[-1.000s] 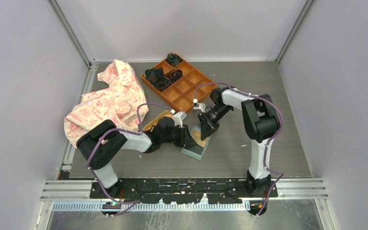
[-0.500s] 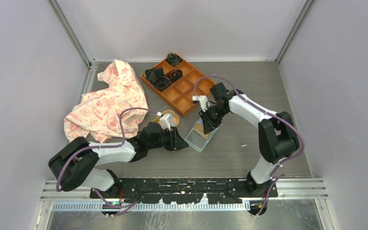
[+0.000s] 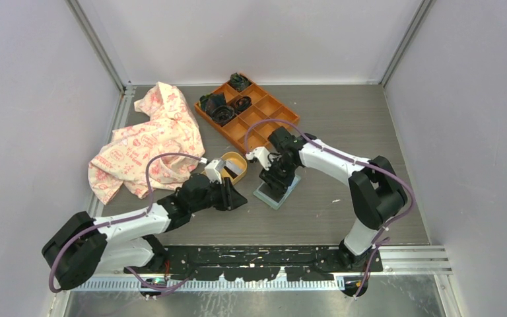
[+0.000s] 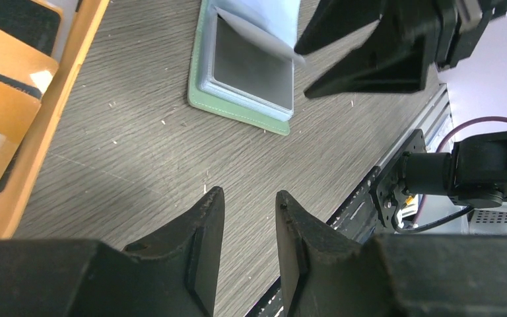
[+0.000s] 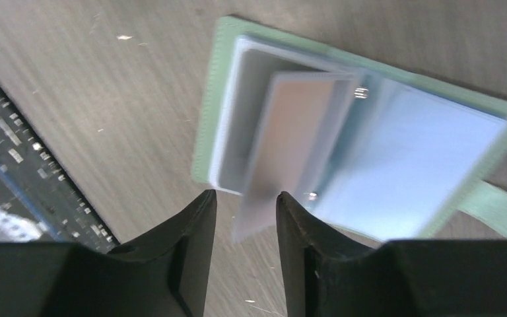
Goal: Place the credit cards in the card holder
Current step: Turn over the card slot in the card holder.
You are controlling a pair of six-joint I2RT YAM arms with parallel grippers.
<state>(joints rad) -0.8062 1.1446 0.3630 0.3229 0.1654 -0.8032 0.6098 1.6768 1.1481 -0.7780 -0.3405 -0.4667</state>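
Your right hand (image 5: 245, 196) hangs just over the open card holder (image 5: 203, 145). The holder lies flat on the tabletop (image 4: 138, 152), near the centre of the overhead view and a little to the right of your left hand (image 4: 249, 193).

The fingers of the right hand stand apart, and the near end of a pale card (image 5: 297, 132) lies in the gap between them. The gap is wider than the card, so I judge that the card is not pinched. The long axis of the card runs from this gap up toward the middle of the right wrist frame. It crosses the long axis of the holder, which goes there from left to right.

Your left hand is spread a little over bare tabletop, with nothing between its fingers. In its own frame the holder lies at the upper middle and the yellow dish (image 4: 59, 86) at the left edge. Inside the dish are what look like more credit cards (image 4: 0, 92), tan with a dark stripe. The left hand is the nearer one to the dish and the right hand the nearer one to the holder. So the next pick, in my judgement, suits the left arm, reaching to the left of its frame.

The right wrist picture is blurred, so you cannot tell whether the far end of the pale card sits in a slot or only leans on the lining. From overhead the right hand covers most of the holder. The frame edge cuts off the dish, so its cards cannot be counted.
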